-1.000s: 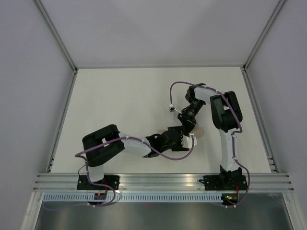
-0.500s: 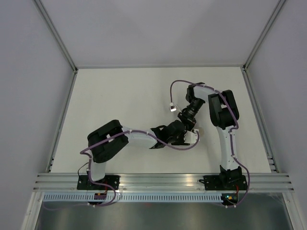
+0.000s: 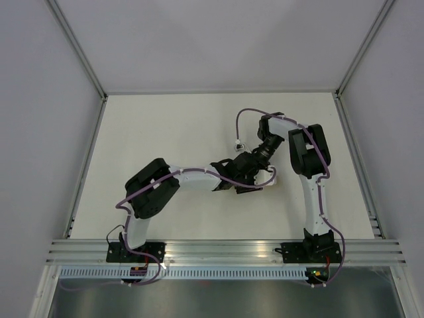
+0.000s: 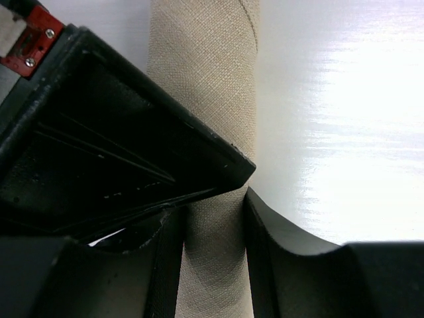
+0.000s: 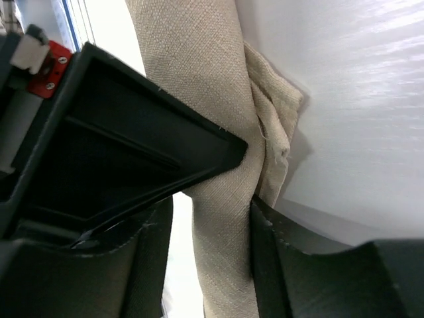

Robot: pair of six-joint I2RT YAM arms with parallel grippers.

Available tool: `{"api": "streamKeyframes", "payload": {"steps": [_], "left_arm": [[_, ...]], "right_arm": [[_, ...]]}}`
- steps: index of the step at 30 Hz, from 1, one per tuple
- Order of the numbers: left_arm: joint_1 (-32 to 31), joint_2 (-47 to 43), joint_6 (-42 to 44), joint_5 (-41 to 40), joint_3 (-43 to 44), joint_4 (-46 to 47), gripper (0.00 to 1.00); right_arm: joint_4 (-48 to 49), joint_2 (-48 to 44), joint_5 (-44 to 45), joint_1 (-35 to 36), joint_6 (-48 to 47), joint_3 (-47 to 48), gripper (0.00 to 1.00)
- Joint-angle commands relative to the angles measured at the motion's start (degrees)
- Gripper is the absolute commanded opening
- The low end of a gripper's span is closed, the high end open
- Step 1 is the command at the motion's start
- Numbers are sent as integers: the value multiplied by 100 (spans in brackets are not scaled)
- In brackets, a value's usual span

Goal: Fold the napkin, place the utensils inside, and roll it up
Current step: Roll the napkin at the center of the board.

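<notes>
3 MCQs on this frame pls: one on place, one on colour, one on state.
1. Where is the napkin?
A. Between the fingers of both the left gripper and the right gripper
B. In the left gripper alone
C. Lying apart from both grippers

2. What colour is the napkin?
A. Blue
B. Red
C. Tan

3. What form is the napkin in?
A. Spread flat, unfolded
B. Rolled into a narrow tube
C. Crumpled into a ball

Answers:
1 A: each wrist view shows the cloth running between that gripper's own fingers.
2 C: both wrist views show woven tan cloth.
3 B: it is a long narrow roll, with a loose layered end in the right wrist view.
</notes>
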Motion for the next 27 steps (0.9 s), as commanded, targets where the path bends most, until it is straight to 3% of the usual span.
{"api": "streamKeyframes", "payload": {"steps": [1, 14, 27], "left_arm": [[121, 356, -576, 622, 102, -748, 43], [702, 619, -1702, 1440, 400, -810, 44], [746, 1252, -3985, 957, 1183, -801, 46]], "right_arm": [[841, -41, -46, -144, -84, 277, 54], [2582, -903, -117, -750, 2412, 330, 58], [3796, -1922, 1016, -1164, 4583, -338, 58]]}}
